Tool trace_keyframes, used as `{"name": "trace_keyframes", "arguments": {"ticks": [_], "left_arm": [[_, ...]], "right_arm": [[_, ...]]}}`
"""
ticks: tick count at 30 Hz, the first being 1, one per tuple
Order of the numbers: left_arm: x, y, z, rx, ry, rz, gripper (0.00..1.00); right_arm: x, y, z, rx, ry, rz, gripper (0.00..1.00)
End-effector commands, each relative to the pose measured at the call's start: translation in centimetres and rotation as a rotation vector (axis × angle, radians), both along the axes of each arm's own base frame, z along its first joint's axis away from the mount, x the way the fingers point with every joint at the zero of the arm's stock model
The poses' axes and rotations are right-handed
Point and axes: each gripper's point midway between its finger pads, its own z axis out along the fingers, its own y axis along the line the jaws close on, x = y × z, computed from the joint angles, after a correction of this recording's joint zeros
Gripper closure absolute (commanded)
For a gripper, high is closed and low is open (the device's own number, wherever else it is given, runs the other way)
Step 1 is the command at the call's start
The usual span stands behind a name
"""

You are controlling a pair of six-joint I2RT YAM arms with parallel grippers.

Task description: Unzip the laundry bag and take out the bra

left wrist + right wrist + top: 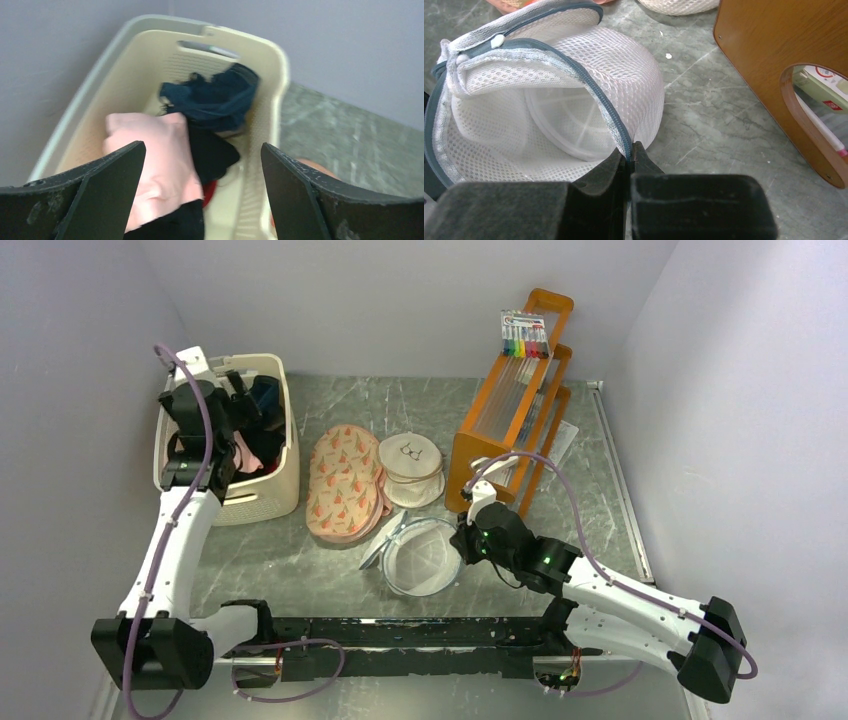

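While clamping rim of unzipped bag beside rack with right gripper, hovers left gripper, jaws apart, over basket with pink garment, probably the bra. Seems at pick-up. Next: free rim, grasp in basket.

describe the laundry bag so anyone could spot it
Start at the orange rack, back right. Just in front sits the laundry bag, its rim pinched by the right gripper. Only it is plain white mesh and unzipped, unlike the peach bag and the glasses-print bag.
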Motion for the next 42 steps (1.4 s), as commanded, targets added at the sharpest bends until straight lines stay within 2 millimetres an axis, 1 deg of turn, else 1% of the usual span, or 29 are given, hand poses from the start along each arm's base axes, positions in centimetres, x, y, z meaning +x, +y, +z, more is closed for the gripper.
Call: {"name": "trace_keyframes", "arguments": {"ticks": [1, 2, 4, 7, 9, 10, 11, 13, 15, 16, 17, 19, 21, 22, 25, 27, 29, 31, 32, 33, 35, 40, 41, 42], "left_arm": [[1.3, -6.4, 0.4, 0.029, -0.031, -0.263, 0.04], [1.3, -7.9, 0.5, 0.039, -0.031, -0.309, 0.04], [1.1, -11.1, 0.4, 0.056, -0.03, -0.406, 0.03], [0.3, -15.7, 0.7, 0.063, -0.043, -0.559, 0.03], [-0.6, -18.9, 0.8, 0.044, -0.051, -0.678, 0.01], [-1.2, -20.0, 0.6, 0.025, -0.046, -0.724, 0.0], [-1.9, -20.9, 0.2, -0.008, -0.031, -0.771, 0.0], [-3.5, -22.5, -1.6, -0.113, 0.011, -0.845, 0.0], [-6.0, -23.9, -3.6, -0.233, 0.032, -0.926, 0.0], [-7.1, -24.6, -5.3, -0.308, 0.06, -0.953, 0.0], [-8.5, -24.9, -6.1, -0.37, 0.061, -0.975, 0.01], [-10.5, -25.1, -8.8, -0.453, 0.116, -0.986, 0.04], [-12.2, -24.8, -11.3, -0.515, 0.205, -0.961, 0.07], [-13.2, -25.0, -12.3, -0.551, 0.243, -0.969, 0.08], [-16.2, -26.2, -13.8, -0.682, 0.312, -1.032, 0.11], [-17.8, -26.6, -14.7, -0.747, 0.334, -1.04, 0.12], [-18.5, -26.5, -16.0, -0.763, 0.349, -0.994, 0.11], [-18.8, -26.0, -17.7, -0.745, 0.378, -0.92, 0.13], [-19.1, -26.0, -18.5, -0.74, 0.4, -0.892, 0.16], [-19.0, -25.6, -19.4, -0.732, 0.419, -0.84, 0.19], [-19.3, -25.4, -21.0, -0.713, 0.489, -0.753, 0.21], [-20.0, -26.6, -23.6, -0.69, 0.598, -0.66, 0.24], [-20.1, -26.7, -23.9, -0.691, 0.604, -0.642, 0.25], [-20.2, -26.7, -24.2, -0.697, 0.61, -0.623, 0.3]], "right_arm": [[0.6, -0.5, 0.9, -0.007, 0.01, -0.07, 1.0], [0.7, -0.9, 0.9, -0.019, 0.021, -0.094, 1.0], [0.5, -2.0, 0.2, -0.061, 0.068, -0.167, 1.0], [0.1, -1.9, -0.1, -0.056, 0.109, -0.182, 1.0], [0.0, -2.1, 0.0, -0.05, 0.118, -0.194, 1.0], [0.0, -2.2, 0.0, -0.047, 0.116, -0.202, 1.0], [0.0, -2.3, 0.5, -0.035, 0.111, -0.207, 1.0], [0.0, -2.3, 1.3, -0.014, 0.102, -0.214, 1.0], [0.0, -2.4, 2.2, 0.01, 0.09, -0.216, 1.0], [0.0, -2.5, 2.5, 0.018, 0.083, -0.217, 1.0], [0.1, -2.5, 2.6, 0.023, 0.073, -0.216, 0.98], [0.1, -2.6, 2.5, 0.022, 0.061, -0.204, 0.94], [0.0, -2.3, 2.3, 0.022, 0.053, -0.184, 0.93], [0.0, -2.1, 2.2, 0.021, 0.055, -0.171, 0.93], [0.2, -2.2, 1.7, -0.004, 0.059, -0.179, 0.91], [0.3, -2.0, 1.5, -0.016, 0.062, -0.176, 0.89], [0.4, -1.9, 1.3, -0.018, 0.063, -0.175, 0.86], [0.4, -1.7, 1.3, -0.01, 0.063, -0.172, 0.83], [0.4, -1.7, 1.2, -0.007, 0.063, -0.171, 0.81], [0.4, -1.7, 1.2, -0.005, 0.063, -0.17, 0.8], [0.3, -1.7, 1.3, -0.007, 0.065, -0.17, 0.78], [0.4, -2.1, 1.5, -0.008, 0.058, -0.18, 0.74], [0.4, -2.1, 1.5, -0.005, 0.056, -0.181, 0.73], [0.3, -2.1, 1.6, -0.003, 0.055, -0.179, 0.73]]}}
